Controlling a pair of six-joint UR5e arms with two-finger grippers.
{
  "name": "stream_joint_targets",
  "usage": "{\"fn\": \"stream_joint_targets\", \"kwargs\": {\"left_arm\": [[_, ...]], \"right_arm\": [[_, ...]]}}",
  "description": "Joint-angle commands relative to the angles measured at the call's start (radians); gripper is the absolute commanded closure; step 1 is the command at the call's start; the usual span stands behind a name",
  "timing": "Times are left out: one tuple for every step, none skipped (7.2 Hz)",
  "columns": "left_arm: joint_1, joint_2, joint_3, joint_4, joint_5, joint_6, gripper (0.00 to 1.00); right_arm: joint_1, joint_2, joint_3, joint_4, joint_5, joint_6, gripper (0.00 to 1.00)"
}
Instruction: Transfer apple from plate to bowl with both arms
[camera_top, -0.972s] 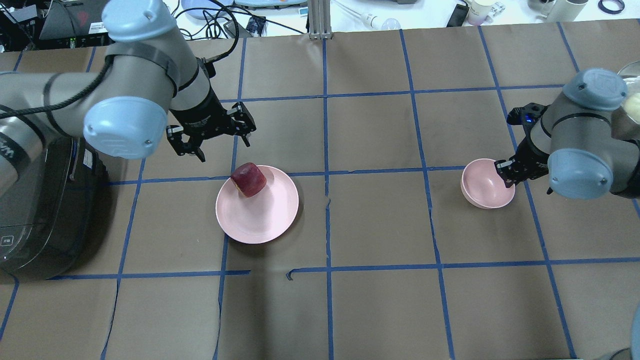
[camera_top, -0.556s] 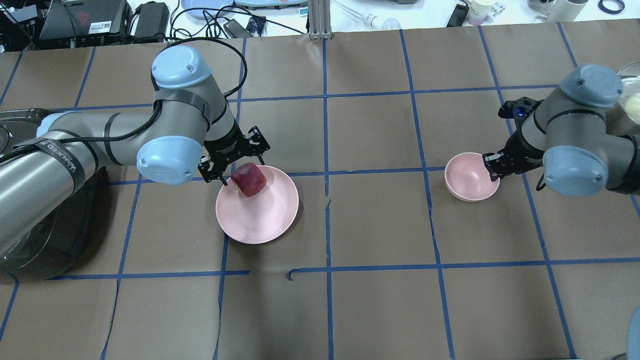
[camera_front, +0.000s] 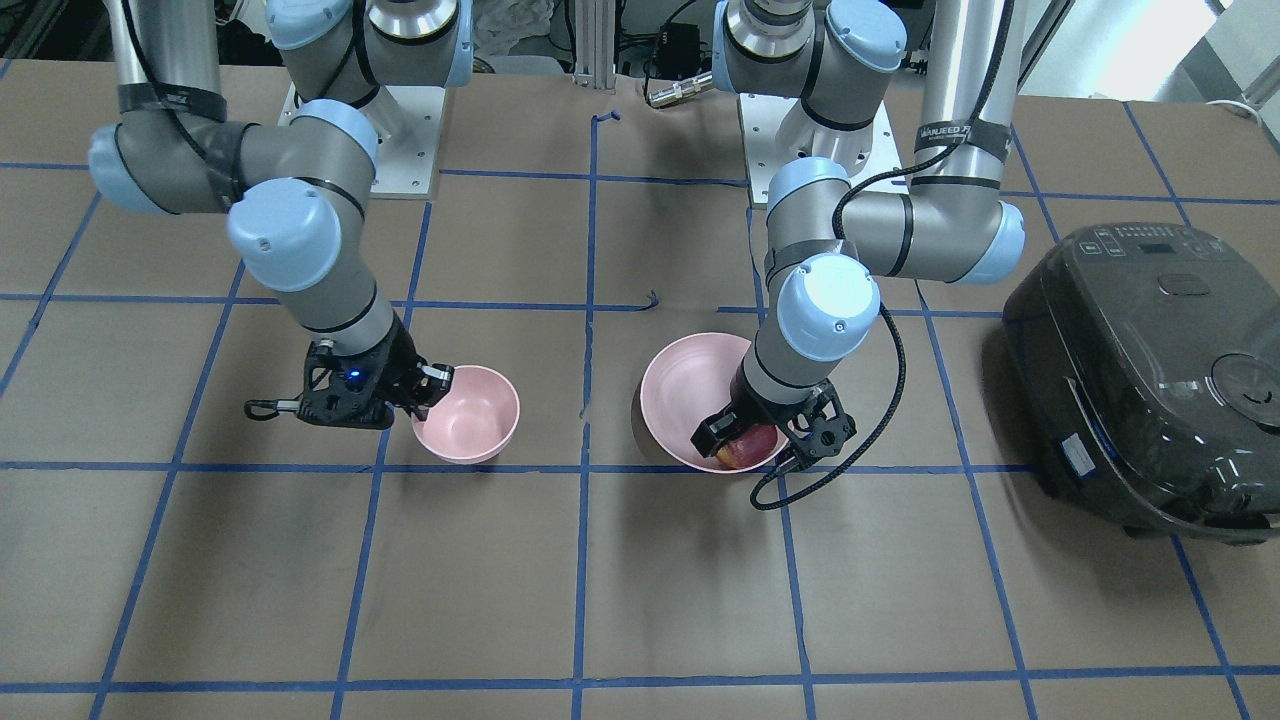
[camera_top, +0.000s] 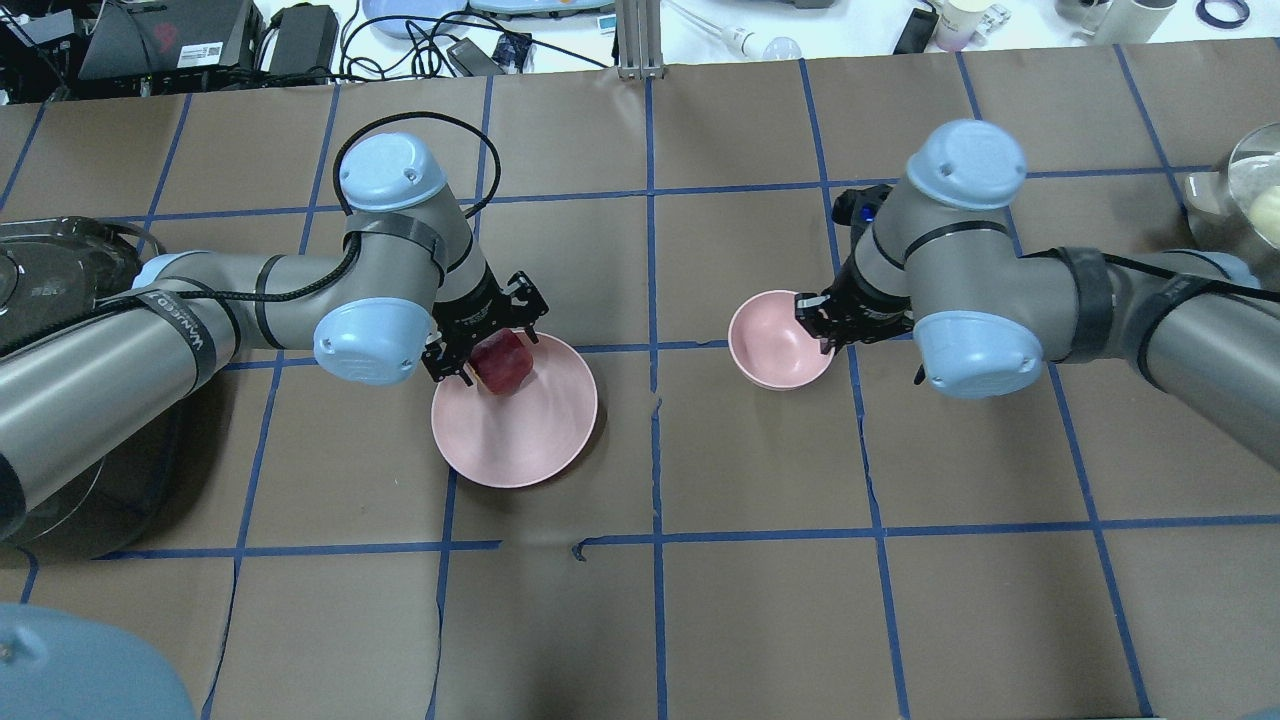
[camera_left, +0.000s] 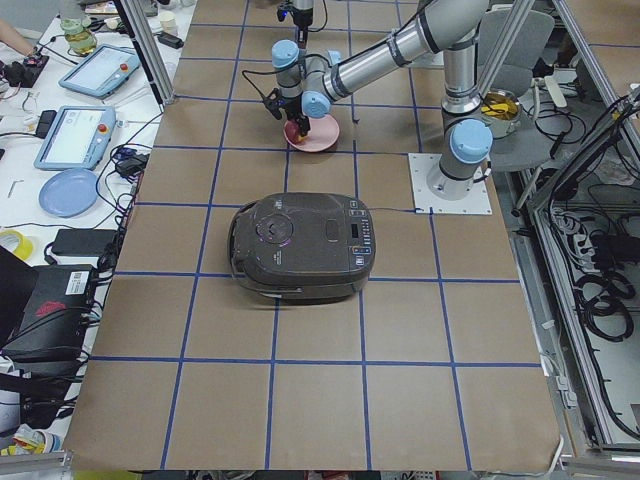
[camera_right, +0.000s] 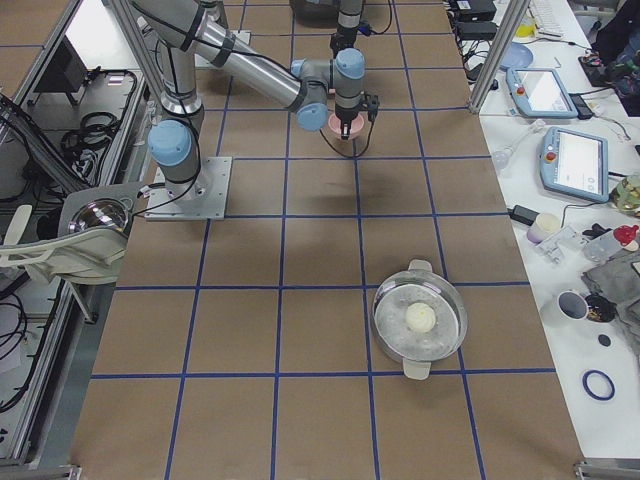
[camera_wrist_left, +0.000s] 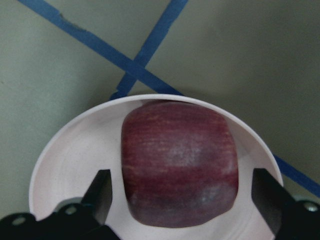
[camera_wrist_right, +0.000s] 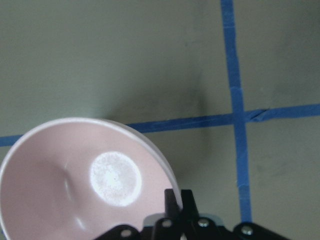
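Desk (camera_top: 700, 600): brown paper, blue tape grid
Left arm (camera_top: 250, 290): extended in from the left side, elbow bent, wrist angled down over the plate's far-left rim
Right arm (camera_top: 1010, 285): extended in from the right side, wrist tipped down beside the bowl
Plate (camera_top: 530, 430): on the desk, left of centre
Bowl (camera_top: 775, 335): right of centre, well apart from the plate, right-hand rim pinched by right claw (camera_top: 815, 318), fingers closed on it
Apple (camera_top: 503, 362): on the plate near its far-left rim, between the spread fingers of left claw (camera_top: 485, 345), narrow gap either side
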Motion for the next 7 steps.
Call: {"fn": "stream_joint_targets", "kwargs": {"left_arm": [[0.0, -0.02, 0.001, 0.012, 0.008, 0.05, 0.82], [-0.002, -0.014, 0.002, 0.012, 0.013, 0.067, 0.9], [-0.011, 0.012, 0.006, 0.014, 0.031, 0.125, 1.0], [-0.029, 0.029, 0.004, 0.008, 0.033, 0.136, 1.0], [-0.058, 0.046, 0.006, 0.002, 0.064, 0.141, 1.0], [-0.109, 0.067, 0.015, 0.0, 0.106, 0.234, 1.0], [-0.164, 0.063, 0.018, 0.008, 0.108, 0.256, 1.0]], "right_arm": [[0.066, 0.003, 0.002, 0.002, -0.062, 0.065, 1.0], [0.066, 0.004, 0.004, 0.002, -0.062, 0.065, 1.0], [0.066, 0.012, 0.008, 0.002, -0.064, 0.059, 0.76], [0.066, 0.012, 0.007, 0.002, -0.064, 0.056, 0.01], [0.066, 0.011, 0.002, 0.001, -0.065, 0.053, 0.0], [0.063, 0.003, -0.008, 0.002, -0.084, 0.048, 0.0], [0.063, -0.017, -0.068, 0.031, -0.146, 0.039, 0.0]]}}
